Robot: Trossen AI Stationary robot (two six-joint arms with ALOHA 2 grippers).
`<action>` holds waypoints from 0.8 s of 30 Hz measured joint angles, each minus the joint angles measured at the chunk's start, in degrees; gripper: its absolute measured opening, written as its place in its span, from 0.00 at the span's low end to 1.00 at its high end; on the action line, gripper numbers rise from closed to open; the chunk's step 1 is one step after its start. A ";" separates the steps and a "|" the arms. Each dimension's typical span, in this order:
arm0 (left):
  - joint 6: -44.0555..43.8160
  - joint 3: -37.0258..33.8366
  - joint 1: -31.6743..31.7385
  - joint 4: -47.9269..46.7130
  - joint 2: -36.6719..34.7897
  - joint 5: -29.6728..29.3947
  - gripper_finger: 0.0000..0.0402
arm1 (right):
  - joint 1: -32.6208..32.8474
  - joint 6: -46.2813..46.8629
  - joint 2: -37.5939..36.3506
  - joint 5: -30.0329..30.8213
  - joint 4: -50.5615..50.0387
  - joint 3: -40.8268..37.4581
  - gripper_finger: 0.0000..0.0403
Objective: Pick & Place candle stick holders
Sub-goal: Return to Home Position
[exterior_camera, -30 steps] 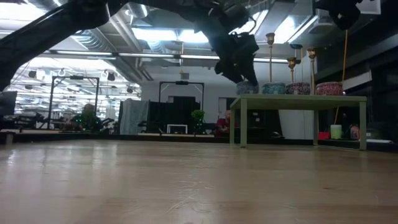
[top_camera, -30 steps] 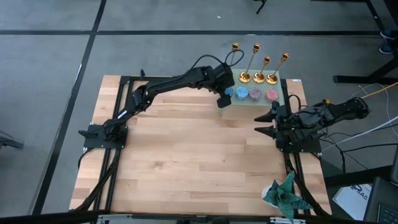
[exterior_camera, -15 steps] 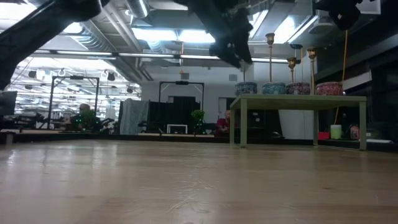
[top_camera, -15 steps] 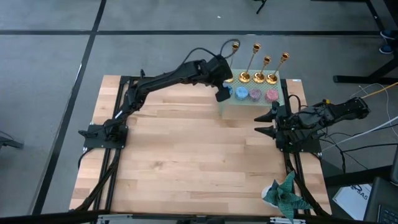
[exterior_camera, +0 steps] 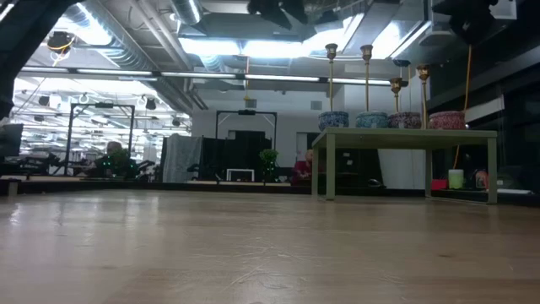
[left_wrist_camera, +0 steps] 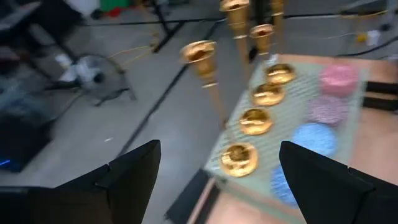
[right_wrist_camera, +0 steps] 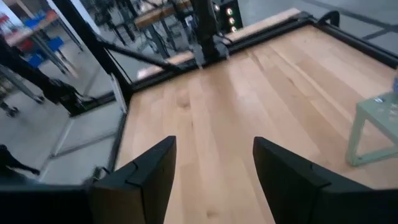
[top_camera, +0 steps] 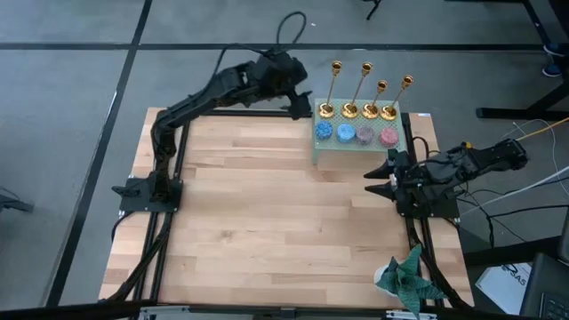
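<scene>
The four gold candle stick holders [top_camera: 348,109] stand upright in a row along the back of a small pale green shelf [top_camera: 356,149], which sits at the far right corner of the wooden table [top_camera: 267,204]. In the low view two stems reach higher than the other two. Just in front of them on the same shelf is a row of four scented candles [top_camera: 344,133]: blue, light blue, greyish purple and pink. The left gripper [top_camera: 300,105] hangs over the table's far edge, just beside the shelf's left end, its fingers [left_wrist_camera: 130,177] spread wide and holding nothing. The right gripper [top_camera: 378,178] rests at the table's right edge, near the shelf's front, its fingers [right_wrist_camera: 144,180] also apart and empty. A crumpled green cloth [top_camera: 404,276] lies at the near right corner.
</scene>
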 joint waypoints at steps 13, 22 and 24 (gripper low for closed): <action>-4.24 -12.96 4.61 -6.43 -2.02 1.67 0.81 | 0.00 -9.20 -12.72 -2.49 18.14 -18.75 0.54; -6.51 -39.08 5.28 15.74 -18.22 1.64 0.77 | -0.01 -16.89 -30.28 -2.79 23.78 -28.99 0.54; -6.59 -45.22 5.70 21.07 -22.84 2.22 0.75 | -0.01 -18.87 -30.52 -2.61 24.71 -29.65 0.54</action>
